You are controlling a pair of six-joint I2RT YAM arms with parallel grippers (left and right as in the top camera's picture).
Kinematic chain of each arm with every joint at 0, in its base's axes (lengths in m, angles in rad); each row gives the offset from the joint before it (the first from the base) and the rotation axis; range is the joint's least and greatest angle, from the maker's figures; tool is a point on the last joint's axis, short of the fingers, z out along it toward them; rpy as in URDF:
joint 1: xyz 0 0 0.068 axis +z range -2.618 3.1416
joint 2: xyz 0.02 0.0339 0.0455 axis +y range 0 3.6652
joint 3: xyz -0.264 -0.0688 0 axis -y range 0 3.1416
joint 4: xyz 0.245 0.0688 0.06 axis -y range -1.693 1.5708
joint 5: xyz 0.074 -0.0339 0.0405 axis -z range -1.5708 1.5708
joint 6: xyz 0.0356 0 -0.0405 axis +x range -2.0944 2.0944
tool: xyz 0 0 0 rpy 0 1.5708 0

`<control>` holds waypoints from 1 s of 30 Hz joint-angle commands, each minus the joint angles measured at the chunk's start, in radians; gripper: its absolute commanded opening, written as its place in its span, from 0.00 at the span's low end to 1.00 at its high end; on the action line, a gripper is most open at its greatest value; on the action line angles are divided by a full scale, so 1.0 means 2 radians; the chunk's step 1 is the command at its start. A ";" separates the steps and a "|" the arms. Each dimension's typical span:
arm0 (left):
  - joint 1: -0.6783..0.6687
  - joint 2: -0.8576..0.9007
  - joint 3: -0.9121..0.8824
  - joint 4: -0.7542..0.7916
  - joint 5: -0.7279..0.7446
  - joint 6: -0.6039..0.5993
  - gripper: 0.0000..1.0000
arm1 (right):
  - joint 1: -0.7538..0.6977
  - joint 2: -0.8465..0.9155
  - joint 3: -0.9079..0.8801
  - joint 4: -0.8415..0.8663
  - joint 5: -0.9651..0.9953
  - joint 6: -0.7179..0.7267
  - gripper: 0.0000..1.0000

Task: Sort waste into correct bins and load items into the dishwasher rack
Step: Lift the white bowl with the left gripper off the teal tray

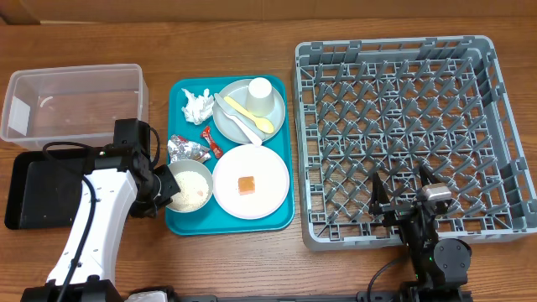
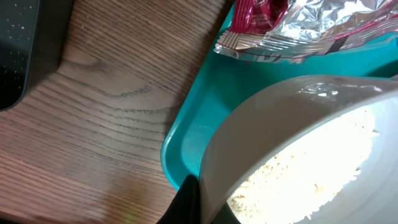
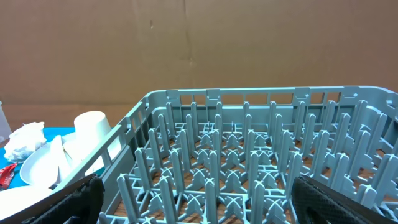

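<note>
Small grey bowl point(image 1: 209, 178) first: it's a round, pale grey dish with white rice-like grains point(image 1: 193, 191) covering its floor. It sits at the near-left corner of the teal tray point(image 1: 180, 225), just left of the pale pink-white plate point(image 1: 268, 189) that carries the orange food cube point(image 1: 246, 184).

From overhead I see the left gripper point(image 1: 161, 188) against the bowl's left side, jaws closed on the rim. The black tray point(image 1: 33, 193) lies just beyond that arm and the clear tub point(image 1: 75, 105) sits behind it.

The left wrist camera gives me what overhead can't. The bowl fills the lower right of the frame, its rim curving right beside the one dark finger point(image 2: 185, 202) I can make out. The grains lie loose against the inner wall, and the crinkled silver foil wrappers point(image 2: 311, 25) with red print lie just behind the bowl on the tray. I can't tell from either view whether the bowl's base is off the tray.

The right wrist camera shows none of that. It looks across the dishwasher rack point(image 3: 249, 155), with the white cup point(image 3: 92, 127) and the crumpled tissue point(image 3: 23, 140) off to the left. The right gripper point(image 1: 404, 191) hangs over the rack's near edge, fingers spread wide with nothing between them, well apart from the bowl.
</note>
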 commanded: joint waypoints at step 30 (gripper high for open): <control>0.000 -0.011 -0.073 0.067 0.010 0.010 0.63 | -0.003 -0.006 -0.005 0.002 0.003 -0.002 1.00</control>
